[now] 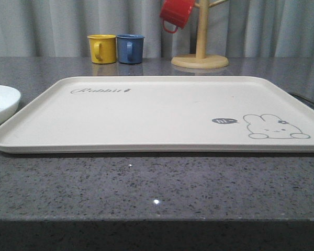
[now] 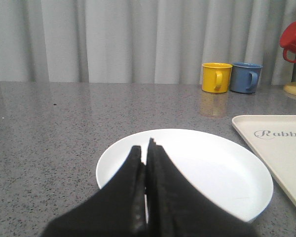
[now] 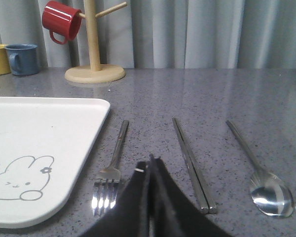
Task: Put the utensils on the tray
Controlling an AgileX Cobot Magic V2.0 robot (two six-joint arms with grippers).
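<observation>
The cream tray (image 1: 146, 112) with its rabbit drawing lies bare on the grey table; its edge (image 2: 281, 143) and corner (image 3: 39, 133) also show in the wrist views. To the tray's right lie the utensils on the table: a fork (image 3: 111, 173), a pair of chopsticks (image 3: 192, 165) and a spoon (image 3: 261, 173), side by side. My right gripper (image 3: 149, 163) is shut and empty, low over the table between fork and chopsticks. My left gripper (image 2: 147, 150) is shut and empty, just over the near edge of a white plate (image 2: 227, 173).
The white plate (image 1: 0, 102) sits left of the tray. At the back stand a yellow mug (image 1: 103, 48), a blue mug (image 1: 130, 48) and a wooden mug tree (image 1: 200, 52) holding a red mug (image 1: 175, 13). A curtain hangs behind.
</observation>
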